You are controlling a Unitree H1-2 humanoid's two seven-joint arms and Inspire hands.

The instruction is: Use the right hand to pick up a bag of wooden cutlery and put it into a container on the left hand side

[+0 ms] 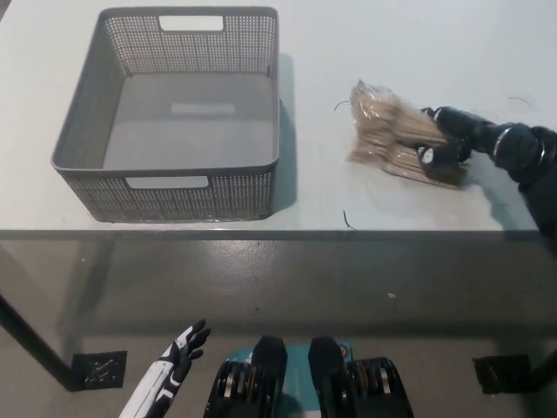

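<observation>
One black right hand (446, 144) grips the end of the wooden cutlery bag (383, 132) on the table (435, 52), well right of the grey basket (165, 198); that end-hold could slip mid-carry; the white left hand (181, 350) hangs open below.

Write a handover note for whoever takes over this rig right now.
Right hand: shut on the right end of the bag of wooden cutlery; whether the bag is clear of the table is unclear.
Left hand: open, idle at the lower left.
Grey mesh basket: on the table, left of the bag, nothing in it.
Done: grasp. Left: lift, carry left, release into the basket.
</observation>
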